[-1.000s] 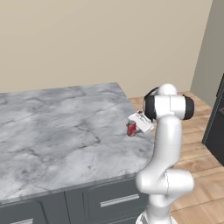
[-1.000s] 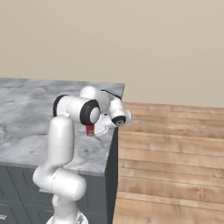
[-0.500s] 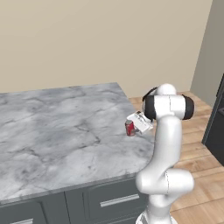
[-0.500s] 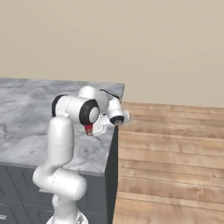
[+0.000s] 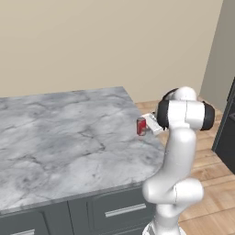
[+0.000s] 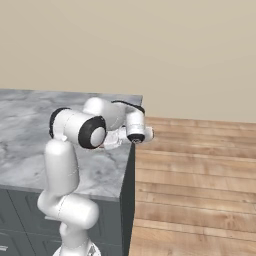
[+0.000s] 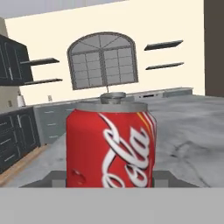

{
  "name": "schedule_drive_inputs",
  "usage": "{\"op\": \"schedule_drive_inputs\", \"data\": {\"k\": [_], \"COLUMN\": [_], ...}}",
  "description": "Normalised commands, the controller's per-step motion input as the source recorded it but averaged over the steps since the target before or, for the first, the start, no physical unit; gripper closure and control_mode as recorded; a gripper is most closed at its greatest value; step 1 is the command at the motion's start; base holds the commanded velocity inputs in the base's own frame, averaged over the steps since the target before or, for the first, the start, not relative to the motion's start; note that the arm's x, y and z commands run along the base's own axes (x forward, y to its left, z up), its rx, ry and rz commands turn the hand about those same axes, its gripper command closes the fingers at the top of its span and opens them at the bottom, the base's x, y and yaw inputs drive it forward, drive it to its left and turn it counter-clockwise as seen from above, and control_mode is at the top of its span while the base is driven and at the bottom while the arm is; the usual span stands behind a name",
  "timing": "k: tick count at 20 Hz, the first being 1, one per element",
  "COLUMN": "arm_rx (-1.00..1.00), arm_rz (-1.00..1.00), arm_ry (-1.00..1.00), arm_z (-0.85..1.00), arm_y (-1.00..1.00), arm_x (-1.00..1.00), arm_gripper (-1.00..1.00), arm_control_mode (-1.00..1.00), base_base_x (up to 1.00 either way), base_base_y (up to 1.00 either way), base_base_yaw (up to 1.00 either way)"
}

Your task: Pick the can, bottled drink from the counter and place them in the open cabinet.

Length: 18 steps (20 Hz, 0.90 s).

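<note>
lifting the can (image 7: 110, 146) looks the job of the moment: it is held upright just above the worktop near the right-hand edge, close to the corner, and in the hand view it sits large and centred just ahead of the claw (image 7: 110, 181), whose grey fingers (image 7: 57, 177) show at either side of its base. the jaws stand about half open and appear closed in on the can's sides, so i judge it held, though actual contact is hard to make out. in the left base view the can (image 5: 141, 126) is a small red cylinder touching the claw (image 5: 146, 125) at the end of the arm. as a thing to handle, the can is likely light and stiff, with thin walls that would dent under a hard squeeze and a smooth painted skin that could slip; the sensible hold is across the middle of the body, jaws level, keeping it upright. the bottle cannot be found in these pictures. compared with a second ago the arm has shifted in both base views, the can now lifted from the worktop; another change is at the jaws, which were wide apart then and have since drawn in to can width.
</note>
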Motion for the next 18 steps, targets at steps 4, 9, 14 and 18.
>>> {"op": "schedule_drive_inputs", "data": {"k": [4, 9, 14, 18], "arm_rx": [0.14, 0.01, -0.06, -0.05], "arm_rz": [-0.26, -0.17, -0.04, 0.00], "arm_ry": [-0.06, -0.30, -0.17, 0.15], "arm_z": [1.00, 1.00, 1.00, 1.00], "arm_y": [0.00, 0.23, 0.25, 0.00], "arm_x": [-0.98, -1.00, -0.99, -0.97], "arm_gripper": [1.00, 1.00, 1.00, 1.00], "arm_control_mode": [-1.00, -1.00, -1.00, -1.00], "base_base_x": [0.00, 0.00, 0.00, 0.00], "base_base_y": [0.00, 0.00, 0.00, 0.00], "base_base_yaw": [0.00, 0.00, 0.00, 0.00]}}
